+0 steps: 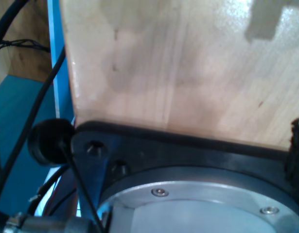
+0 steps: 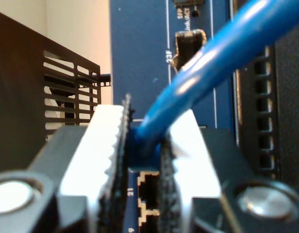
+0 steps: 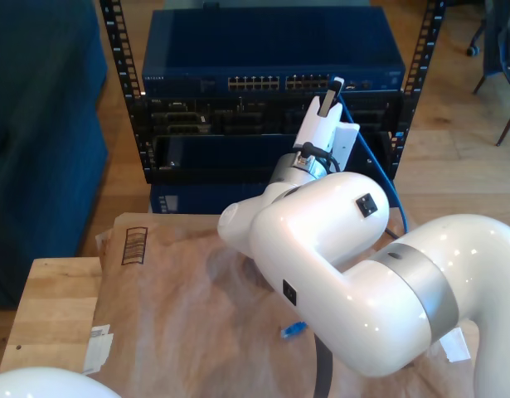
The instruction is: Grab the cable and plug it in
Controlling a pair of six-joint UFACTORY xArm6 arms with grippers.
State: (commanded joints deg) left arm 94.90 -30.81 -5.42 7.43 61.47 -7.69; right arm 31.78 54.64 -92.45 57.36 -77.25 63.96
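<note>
The cable [image 2: 222,48] is thin and bright blue, and my second gripper [image 2: 142,145] is shut on it near its plug end. The white fingers [image 2: 98,145] hold it right in front of the blue switch's ports [image 2: 148,187]. In the exterior view my second gripper [image 3: 331,87] is up against the row of ports [image 3: 279,82] on the blue network switch [image 3: 271,50]. From there the cable [image 3: 381,170] hangs down the exterior view's right side. Its other translucent blue plug [image 3: 293,330] lies on the brown paper.
The switch sits in a black rack [image 3: 114,75] above other dark units. Brown paper [image 3: 180,307] covers the table, with a wooden board [image 3: 47,307] at the exterior view's lower left. The first wrist view looks at a wooden panel [image 1: 188,63], a black base plate [image 1: 188,150] and dark cables [image 1: 37,111].
</note>
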